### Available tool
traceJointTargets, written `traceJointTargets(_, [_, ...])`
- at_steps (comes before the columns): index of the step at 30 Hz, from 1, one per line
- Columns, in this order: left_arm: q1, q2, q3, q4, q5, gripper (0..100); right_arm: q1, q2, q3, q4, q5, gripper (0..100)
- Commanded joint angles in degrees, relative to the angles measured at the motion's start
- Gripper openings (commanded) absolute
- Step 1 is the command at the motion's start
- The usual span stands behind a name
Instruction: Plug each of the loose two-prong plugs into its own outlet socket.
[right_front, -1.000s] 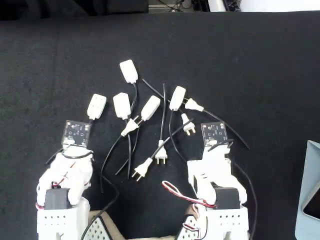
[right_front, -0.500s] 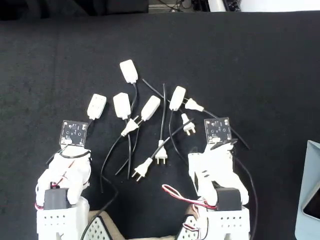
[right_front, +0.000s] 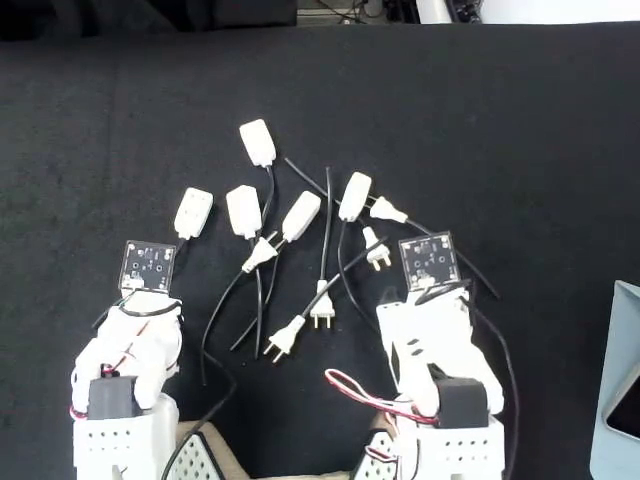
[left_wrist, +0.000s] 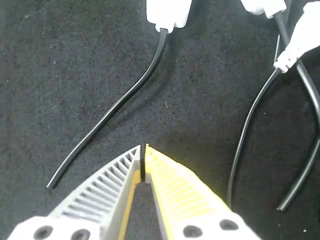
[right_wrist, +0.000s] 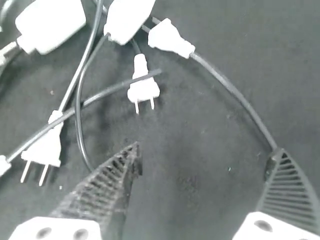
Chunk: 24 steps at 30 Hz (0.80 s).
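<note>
Right arm's been fidgeting this last second: swung out a touch, then came back and crept forward. My right gripper (right_wrist: 205, 150) is now spread wide and holding nothing, with the little two-prong plug (right_wrist: 142, 89) lying just ahead of its fingers, prongs pointing back at me. The left gripper (left_wrist: 145, 149) barely shifted and is pinched closed on nothing, parked short of the cable (left_wrist: 117, 102) that trails from the nearest outlet socket (left_wrist: 167, 12). No plug or socket has budged, so I'd say I'm only just lining up the first grab.
</note>
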Motion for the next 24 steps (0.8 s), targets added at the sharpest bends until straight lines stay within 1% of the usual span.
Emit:
traceJointTargets(1, [-0.48,-0.26,-1.63,-1.05,-0.09,3,0.44,-3.56,-6.11,-0.53,1.05,38.5])
traceJointTargets(8, [-0.48,-0.26,-0.75,-1.23,-0.09,3,0.44,-1.63,-14.55,-0.53,1.76,37.9])
traceJointTargets(10, [-0.48,-0.26,-0.75,-1.23,-0.09,3,0.44,2.15,-16.66,-0.53,1.76,34.0])
traceJointTargets(13, [-0.48,-0.26,-0.75,-1.23,-0.09,3,0.44,11.03,-20.97,-0.79,1.67,25.6])
traceJointTargets(15, [-0.48,-0.26,-0.75,-1.23,-0.09,3,0.44,17.98,-25.01,-0.7,1.58,22.7])
traceJointTargets(24, [-0.48,-0.26,-0.75,-1.23,-0.18,3,0.18,50.51,-41.19,-0.53,1.67,22.7])
